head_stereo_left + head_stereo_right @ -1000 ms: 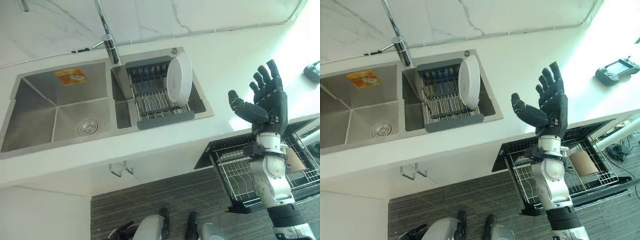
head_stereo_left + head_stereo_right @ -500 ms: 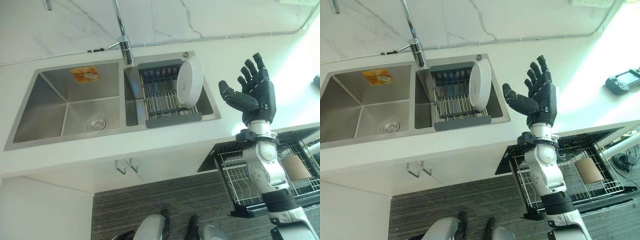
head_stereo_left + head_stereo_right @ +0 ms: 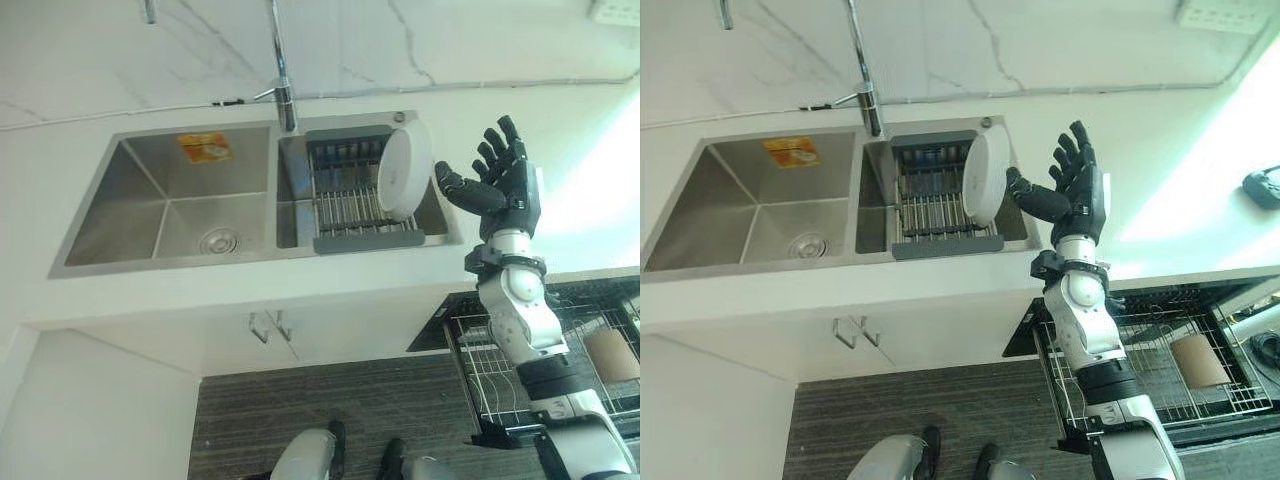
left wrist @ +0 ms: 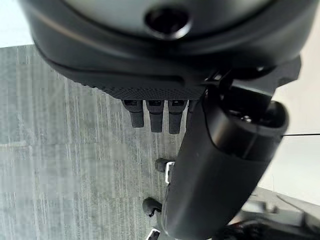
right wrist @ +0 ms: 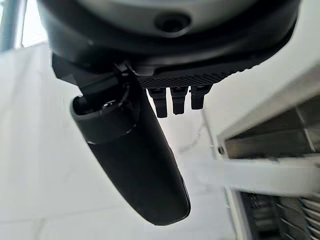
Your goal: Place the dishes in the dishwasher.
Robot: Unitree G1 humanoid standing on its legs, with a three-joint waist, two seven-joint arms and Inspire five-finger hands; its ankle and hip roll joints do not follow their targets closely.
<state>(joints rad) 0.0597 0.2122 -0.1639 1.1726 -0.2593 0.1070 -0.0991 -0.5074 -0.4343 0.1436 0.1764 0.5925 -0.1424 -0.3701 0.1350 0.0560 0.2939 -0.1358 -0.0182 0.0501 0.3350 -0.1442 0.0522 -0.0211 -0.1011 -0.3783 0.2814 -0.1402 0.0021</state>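
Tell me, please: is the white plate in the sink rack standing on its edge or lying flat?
Standing on its edge. The white plate stands upright at the rack's right end, its round face to the side.

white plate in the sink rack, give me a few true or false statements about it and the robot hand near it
1. The white plate stands on edge in the drying rack. True.
2. The right robot hand is curled round the plate. False: its fingers are spread open beside the plate and it holds nothing.
3. The rack sits in the right basin of the steel sink. True.
4. The plate lies flat in the left basin. False: that basin holds no plate; the plate is upright in the rack.
5. The dishwasher rack is pulled out below the counter. True.
6. The left robot hand is over the sink. False: it shows above the grey floor.
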